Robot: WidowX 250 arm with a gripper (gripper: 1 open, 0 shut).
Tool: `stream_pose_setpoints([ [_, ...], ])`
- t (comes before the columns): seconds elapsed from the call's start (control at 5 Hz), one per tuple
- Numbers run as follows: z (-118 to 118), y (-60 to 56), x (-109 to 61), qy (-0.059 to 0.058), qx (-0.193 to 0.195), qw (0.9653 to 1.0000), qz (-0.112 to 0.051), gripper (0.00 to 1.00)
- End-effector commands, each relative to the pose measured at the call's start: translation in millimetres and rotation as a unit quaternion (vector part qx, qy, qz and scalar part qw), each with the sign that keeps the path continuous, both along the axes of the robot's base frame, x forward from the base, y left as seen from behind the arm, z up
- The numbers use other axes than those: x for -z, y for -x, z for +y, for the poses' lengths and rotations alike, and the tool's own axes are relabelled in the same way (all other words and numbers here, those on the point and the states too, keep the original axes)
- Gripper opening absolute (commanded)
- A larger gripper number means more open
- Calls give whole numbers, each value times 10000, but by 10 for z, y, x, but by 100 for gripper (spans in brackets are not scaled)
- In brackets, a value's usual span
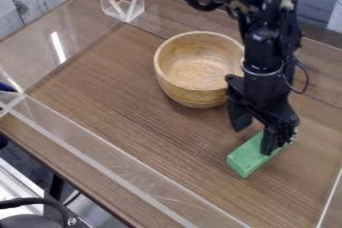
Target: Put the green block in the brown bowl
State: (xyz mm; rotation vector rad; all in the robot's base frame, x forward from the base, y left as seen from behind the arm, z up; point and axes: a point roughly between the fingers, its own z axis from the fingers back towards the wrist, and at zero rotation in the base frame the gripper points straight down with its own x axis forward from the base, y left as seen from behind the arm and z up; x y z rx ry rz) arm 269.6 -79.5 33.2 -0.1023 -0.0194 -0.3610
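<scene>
The green block (250, 159) lies flat on the wooden table (120, 112), at the front right. My gripper (258, 136) points straight down over the block's far end, open, with one finger on each side of that end, which it hides. The fingers are low, close to the table; whether they touch the block I cannot tell. The brown bowl (186, 88), round and light tan, stands just left of and behind the gripper, with nothing inside it.
Low clear plastic walls (80, 142) fence the table along its left and front edges. A small clear plastic stand (123, 7) sits at the back left corner. Black cables (27, 212) lie below the front left edge.
</scene>
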Motion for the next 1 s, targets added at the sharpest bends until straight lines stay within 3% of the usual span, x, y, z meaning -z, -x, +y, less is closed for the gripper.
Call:
stream_pose_setpoints([
  [0.0, -27, -41, 7, 21, 59, 9999, -86, 100],
  [0.2, -26, -40, 45, 5, 51, 10000, -39, 100],
  [0.4, -22, -52, 55, 1, 27, 10000, -56, 0],
  [0.8, 9, -63, -192, 3, -43, 9998, -185, 0],
])
